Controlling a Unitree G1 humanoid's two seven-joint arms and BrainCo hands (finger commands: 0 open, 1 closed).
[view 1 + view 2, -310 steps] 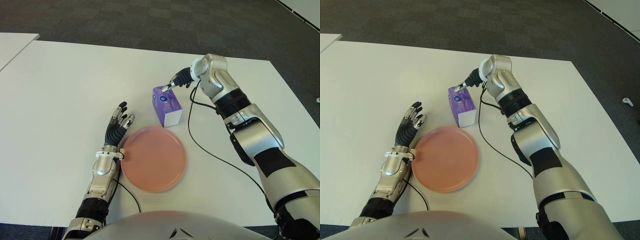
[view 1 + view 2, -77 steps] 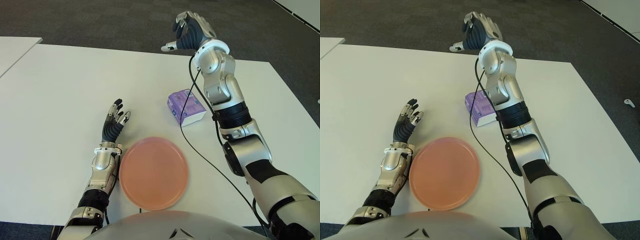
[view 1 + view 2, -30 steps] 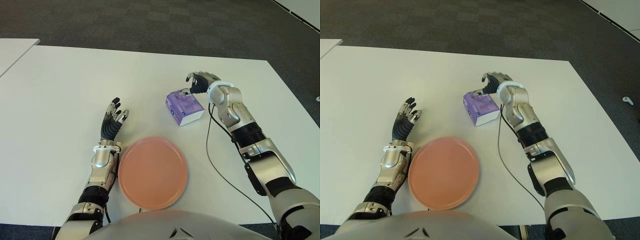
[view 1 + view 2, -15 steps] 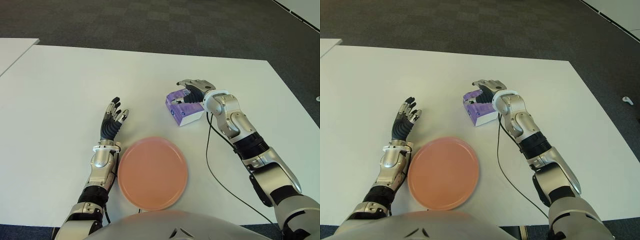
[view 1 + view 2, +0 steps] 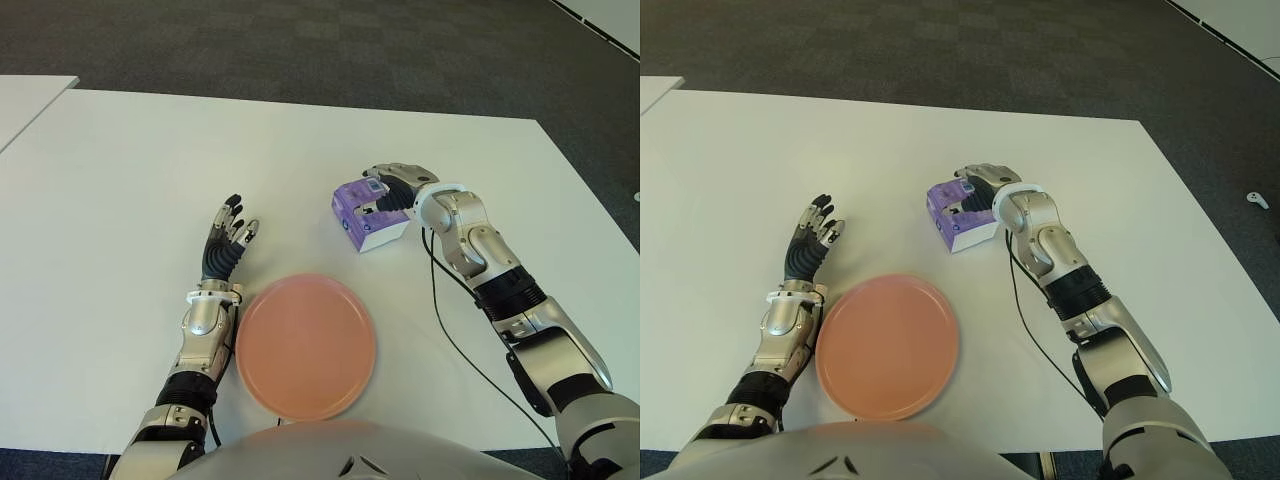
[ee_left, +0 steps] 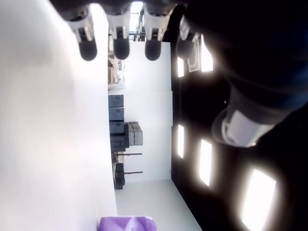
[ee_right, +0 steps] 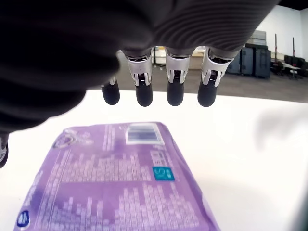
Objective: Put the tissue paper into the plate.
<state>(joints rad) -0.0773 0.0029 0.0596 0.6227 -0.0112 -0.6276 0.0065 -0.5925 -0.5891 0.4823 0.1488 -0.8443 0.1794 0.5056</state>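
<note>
Tissue pack (image 5: 366, 213), purple, lies flat on white table (image 5: 120, 170), at about 1 o'clock from pink plate (image 5: 305, 346) and apart from it, not in the plate. Pack's white end face points toward 4 o'clock, toward the robot's right side.

Right hand (image 5: 398, 188) is over the pack's 2 o'clock end, palm down, fingers (image 7: 174, 79) reaching across the top of the pack. In right wrist view four fingertips hang straight and spread above the purple wrapper with a gap of table showing between tips and pack; nothing clamped. Whether the thumb touches the pack's side, can't tell. Right forearm runs back toward 5 o'clock, black cable (image 5: 450, 330) trailing off it across the table.

Left hand (image 5: 226, 245) shows at 10 o'clock of the plate, just beside its rim, fingers extended and apart, pointing toward 12–1 o'clock, holding nothing. Left wrist view shows its fingertips straight and the purple pack at the bottom edge of the view.

Plate sits near the table's 6 o'clock edge, nothing on it. Dark carpet floor (image 5: 300, 40) beyond the table at 12 o'clock; corner of a second white table (image 5: 25, 95) at 10 o'clock.
</note>
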